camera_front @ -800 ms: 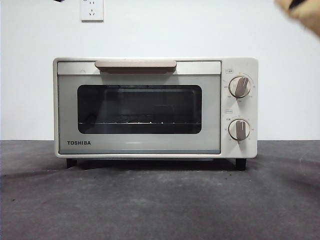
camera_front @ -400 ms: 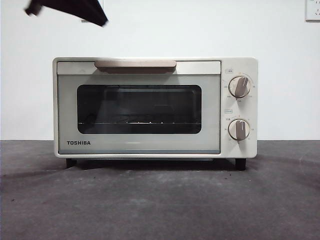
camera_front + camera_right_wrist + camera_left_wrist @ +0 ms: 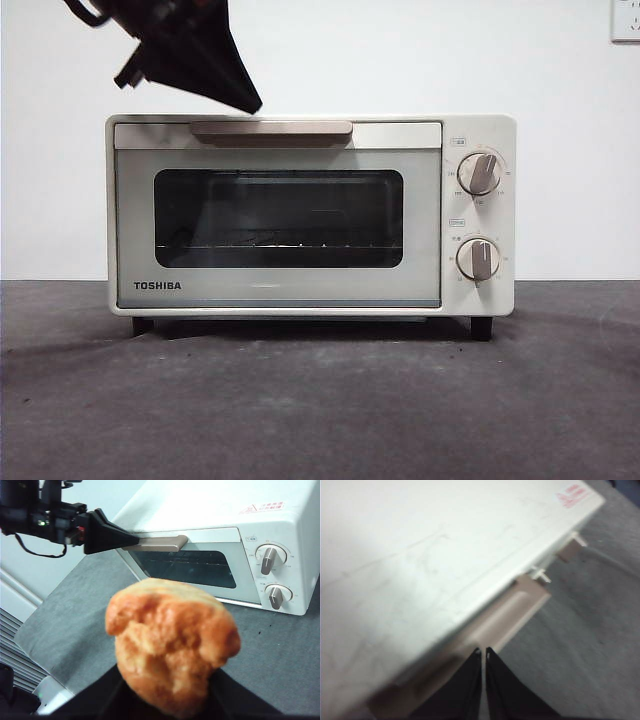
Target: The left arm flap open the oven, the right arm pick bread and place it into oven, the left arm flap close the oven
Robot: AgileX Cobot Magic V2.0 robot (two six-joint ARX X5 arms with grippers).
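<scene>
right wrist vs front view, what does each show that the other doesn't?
Right wrist view only: the bread held in the right gripper, and the oven's top with its red warning label.
Front view only: the TOSHIBA logo and the oven's feet.
Both: the left gripper at the door handle, with the door shut, and two knobs.

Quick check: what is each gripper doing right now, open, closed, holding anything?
Left gripper: fingers closed, empty, tips at the oven handle.
Right gripper: closed on the bread, held away from the oven.
</scene>
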